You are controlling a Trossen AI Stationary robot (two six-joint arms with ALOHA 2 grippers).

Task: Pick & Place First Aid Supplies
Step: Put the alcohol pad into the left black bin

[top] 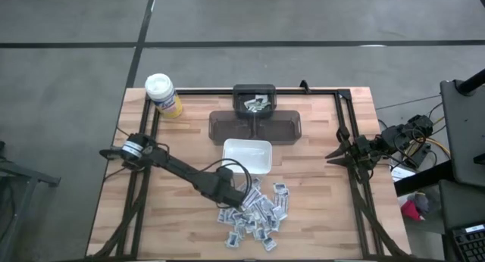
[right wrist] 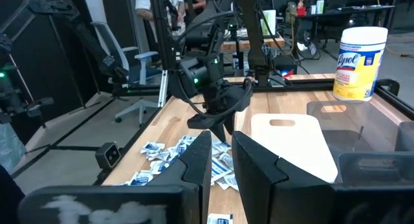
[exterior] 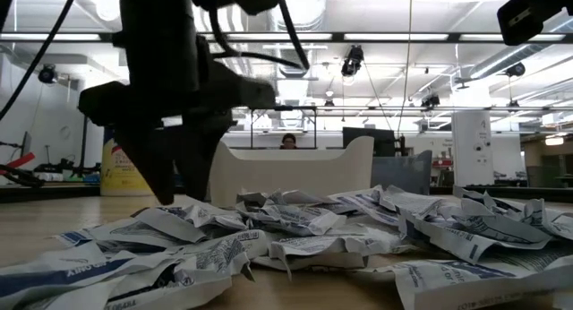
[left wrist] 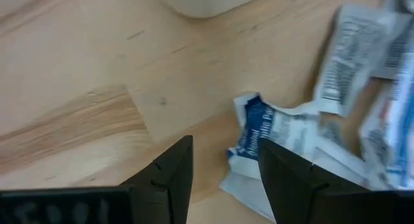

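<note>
My left tool (top: 239,204) is down at the heap of first aid packets (top: 258,213). The heap lies on the bench (top: 318,216) just on the near side of the white dish (top: 247,156), and my tool is at the heap's left edge. From above I see only the arm over the packets, not how the jaws stand.

The left wrist view shows this better. My two fingers (left wrist: 171,179) stand apart, with bare wood between them. One crumpled packet with blue print (left wrist: 257,130) lies just ahead of the gap, nearer to one finger. It is not clamped, so this tool is open and holds nothing. A rounded corner of the white dish shows beyond it.

The low view gives what the others do not. The fingertips reach down to the bench surface at the heap's edge, and the packets lie loosely over each other in front of the dish wall. Whether the tips touch a packet I cannot tell. Far behind, in the room, a person (exterior: 288,142) sits.

Only the high view shows the black bin (top: 255,103) on the far side of the dish, beyond a dark tray (top: 256,127), with some packets already inside. The yellow canister (top: 163,94) stands far left of the dish.

My right tool (top: 342,151) waits at the bench edge, well to the right of the dish. Its wrist view shows the fingers a little apart, with nothing between them.
</note>
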